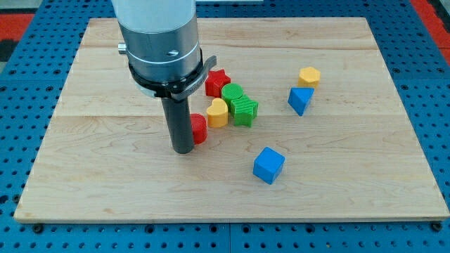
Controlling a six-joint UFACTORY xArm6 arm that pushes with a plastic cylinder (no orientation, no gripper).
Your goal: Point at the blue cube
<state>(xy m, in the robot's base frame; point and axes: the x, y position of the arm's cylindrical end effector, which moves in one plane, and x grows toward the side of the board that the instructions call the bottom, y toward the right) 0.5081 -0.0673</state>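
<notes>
The blue cube (268, 165) sits on the wooden board (105, 183) right of centre, toward the view's bottom. My tip (183, 150) rests on the board well to the cube's left, with a wide gap between them. A small red block (199, 128) touches the rod's right side. The arm's grey body (156, 35) stands above the rod.
A cluster lies right of the rod: a yellow block (218, 112), a red star (217, 82), a green block (233, 92) and a ribbed green block (245, 110). Further right are a blue triangular block (300, 100) and a yellow hexagonal block (309, 76).
</notes>
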